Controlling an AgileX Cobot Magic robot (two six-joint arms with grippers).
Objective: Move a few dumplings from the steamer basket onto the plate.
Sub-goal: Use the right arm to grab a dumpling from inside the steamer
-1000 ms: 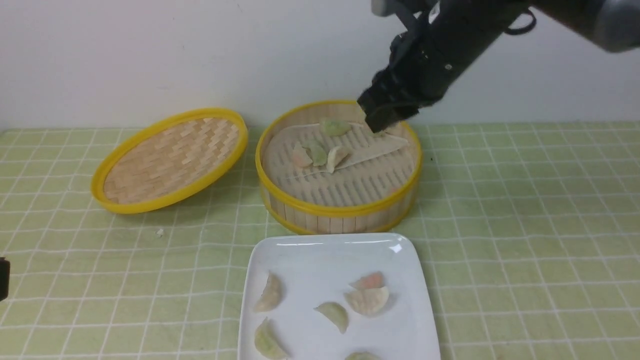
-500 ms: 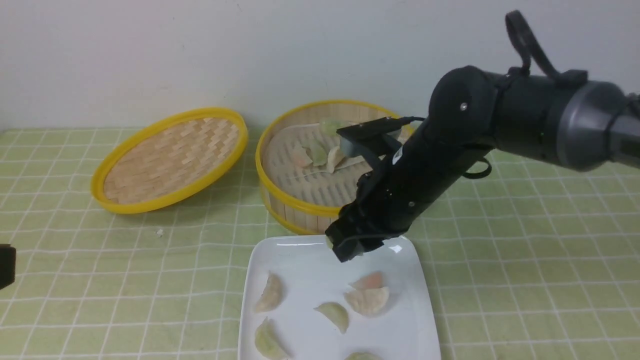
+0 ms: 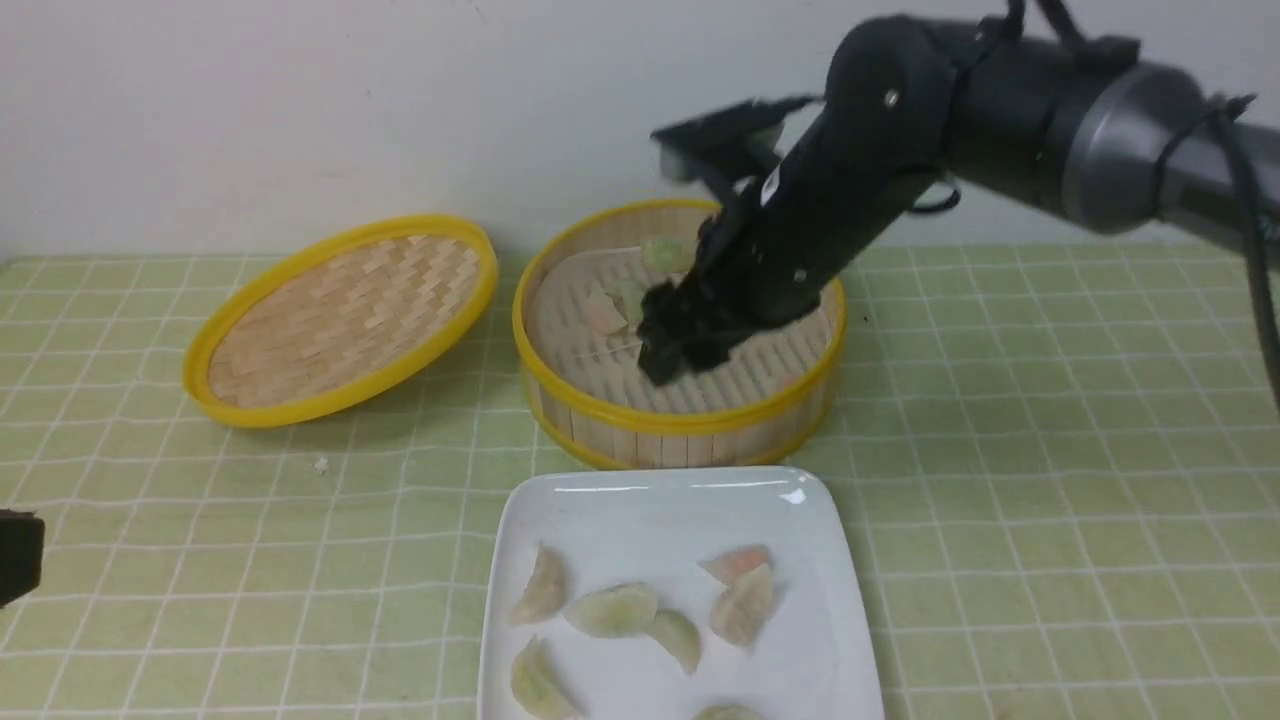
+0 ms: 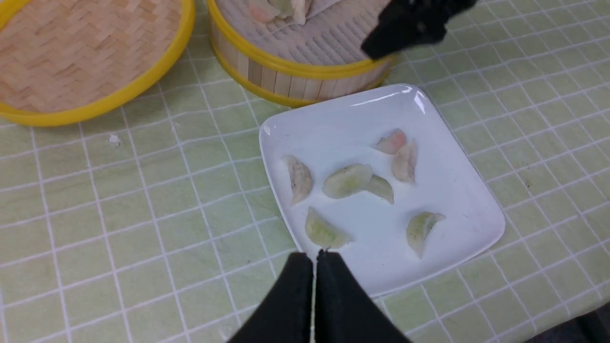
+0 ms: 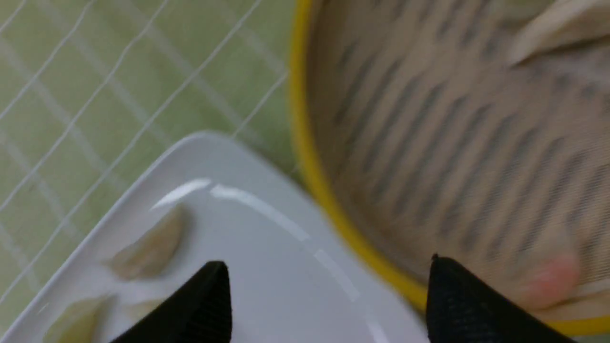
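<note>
The steamer basket [image 3: 680, 420] stands mid-table, holding a few dumplings [image 3: 603, 312] on its liner. The white plate [image 3: 650, 510] lies just in front of it with several dumplings [image 3: 612, 610], pale green, cream and pinkish. My right gripper [image 3: 665, 360] hangs over the basket's front half, above the floor. In the right wrist view it [image 5: 326, 262] is open and empty, over the basket rim [image 5: 310, 157] and the plate's corner [image 5: 267, 267]. My left gripper [image 4: 314, 253] is shut and empty high up to the left of the plate.
The woven yellow-rimmed lid [image 3: 340, 320] leans on the table left of the basket. A small white crumb [image 3: 319, 464] lies on the green checked cloth. A wall runs close behind the basket. A black part of my left arm [image 3: 18, 555] shows at the left edge.
My right gripper carried a pale green dumpling from the basket down to the plate and let it go. It has risen back over the basket, open. A cream dumpling on the plate shifted.
</note>
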